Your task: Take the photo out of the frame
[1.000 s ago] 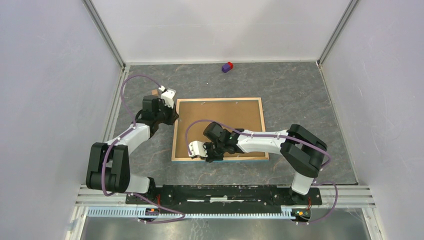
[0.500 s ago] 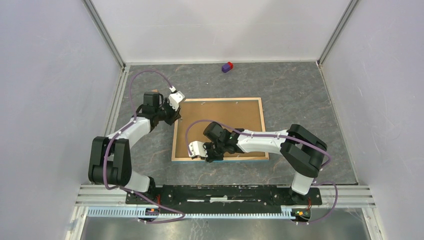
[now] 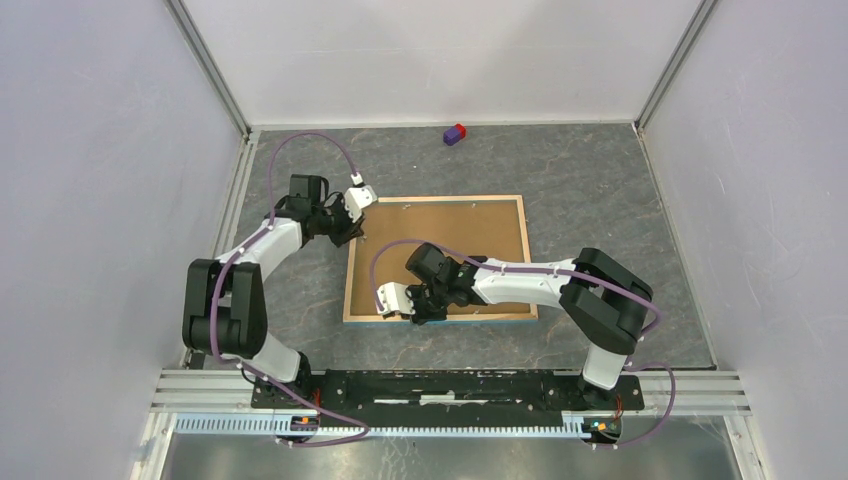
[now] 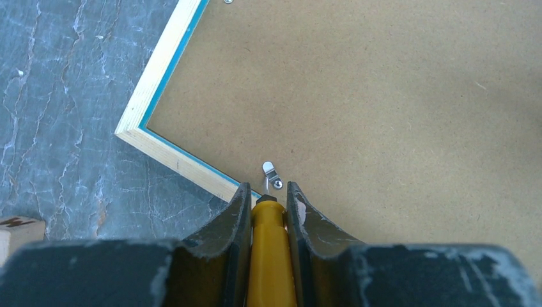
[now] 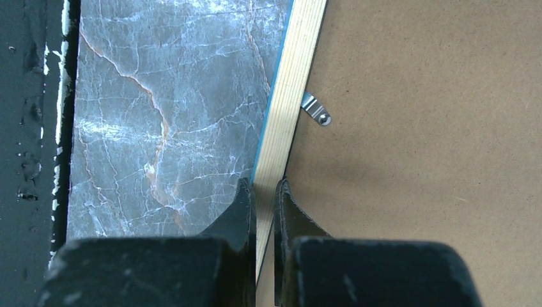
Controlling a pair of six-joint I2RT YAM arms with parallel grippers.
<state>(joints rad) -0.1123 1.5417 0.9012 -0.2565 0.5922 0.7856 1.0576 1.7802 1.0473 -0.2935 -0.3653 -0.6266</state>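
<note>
The frame (image 3: 437, 258) lies face down on the table, with its brown fibreboard back and light wood rim up. The photo is hidden beneath the backing. My left gripper (image 4: 266, 195) is shut on a yellow tool (image 4: 271, 243). The tool's dark tip sits just short of a small metal tab (image 4: 272, 175) on the frame's left rim near its far-left corner (image 4: 126, 131). In the top view this gripper (image 3: 350, 224) is at that rim. My right gripper (image 5: 264, 192) is shut on the frame's near wood rim (image 5: 291, 83), one finger on each side. In the top view it (image 3: 425, 310) is at the near-left part.
A purple and red block (image 3: 455, 134) lies at the far edge of the table. A light wooden block (image 4: 19, 233) sits left of the frame. Another metal tab (image 5: 317, 109) is on the near rim. Walls enclose the table on three sides.
My left wrist has turned and swung right, bringing the yellow tool over the frame's left rim near the far-left corner. The right arm and the frame have not moved.
</note>
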